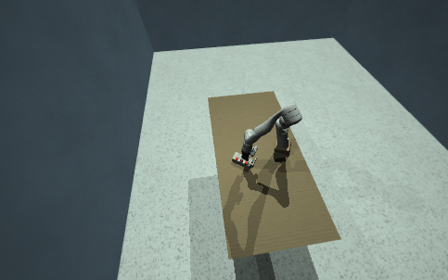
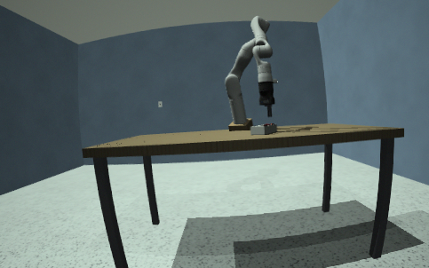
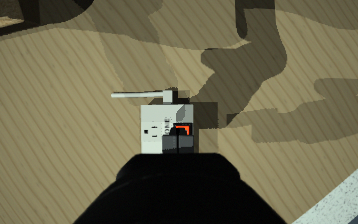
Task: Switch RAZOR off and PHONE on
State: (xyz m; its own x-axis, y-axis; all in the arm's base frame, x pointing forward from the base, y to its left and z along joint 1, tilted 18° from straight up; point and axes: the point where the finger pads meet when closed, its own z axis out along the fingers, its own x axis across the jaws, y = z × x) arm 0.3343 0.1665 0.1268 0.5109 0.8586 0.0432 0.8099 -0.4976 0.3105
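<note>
Pincer (image 1: 243, 153) seen from the top view closed with nothing between the fingers, poised over the power strip (image 1: 244, 161), which lies flat near the left edge of the table (image 1: 276, 218), just beside the arm's base (image 1: 281, 153). Red switch dots are made out on the strip; labels cannot be read.

Exterior view — gripper held vertical above the strip (image 2: 263, 130), a visible gap between fingertips and casing.

Wrist view — fingers pressed together above the switch row; an orange-red rocker (image 3: 183, 129) shows just beyond them, and a pale cord stub (image 3: 137, 94) leads off the far end. The strip is judged light, rigid and liable to slide or tip — best not grasped, but pressed straight down on a rocker's raised end with the closed tips.
</note>
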